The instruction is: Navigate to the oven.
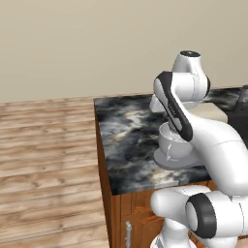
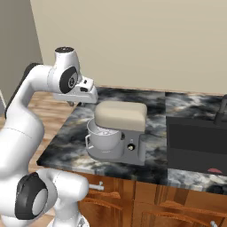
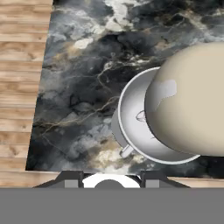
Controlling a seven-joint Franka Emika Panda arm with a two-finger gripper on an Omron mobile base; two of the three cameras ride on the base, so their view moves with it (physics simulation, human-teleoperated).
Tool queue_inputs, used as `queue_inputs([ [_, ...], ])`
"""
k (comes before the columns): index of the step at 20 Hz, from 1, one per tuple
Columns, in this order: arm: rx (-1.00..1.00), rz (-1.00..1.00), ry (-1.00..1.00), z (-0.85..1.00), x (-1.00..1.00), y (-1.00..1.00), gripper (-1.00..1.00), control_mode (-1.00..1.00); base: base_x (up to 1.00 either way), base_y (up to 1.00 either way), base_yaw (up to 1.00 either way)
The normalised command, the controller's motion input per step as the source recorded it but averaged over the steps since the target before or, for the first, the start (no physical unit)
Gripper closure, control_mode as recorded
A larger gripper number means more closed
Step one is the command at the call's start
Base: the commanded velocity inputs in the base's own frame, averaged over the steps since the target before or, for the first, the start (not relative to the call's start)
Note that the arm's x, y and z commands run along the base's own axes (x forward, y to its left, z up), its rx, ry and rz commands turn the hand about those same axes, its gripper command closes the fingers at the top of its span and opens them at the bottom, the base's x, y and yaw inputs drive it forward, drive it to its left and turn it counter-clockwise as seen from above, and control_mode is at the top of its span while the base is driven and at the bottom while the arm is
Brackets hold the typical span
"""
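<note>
Gripper point(image 2: 79, 103): above the counter's point(image 1: 127, 140) left end, beside mixer point(image 2: 119, 131); finger state unclear.
Oven: position relative to fingers can't be told.

Plain beige wall point(image 1: 97, 43), wood plank floor point(image 1: 43, 164), dark marbled stone counter point(image 1: 126, 140) on brown wooden cabinets point(image 2: 146, 204), silver cabinet handle point(image 1: 128, 233).
</note>
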Motion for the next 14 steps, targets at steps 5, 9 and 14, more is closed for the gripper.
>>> queue_inputs([
  [5,0.00,0.02,0.00,0.00,-0.57,0.01,-1.00,-1.00,0.00,0.00,0.00],
  [9,0.00,0.00,0.00,-0.05,-1.00,0.00,-1.00,-1.00,0.00,0.00,0.00],
  [14,0.00,0.00,-0.04,0.00,-1.00,0.00,-1.00,-1.00,0.00,0.00,0.00],
])
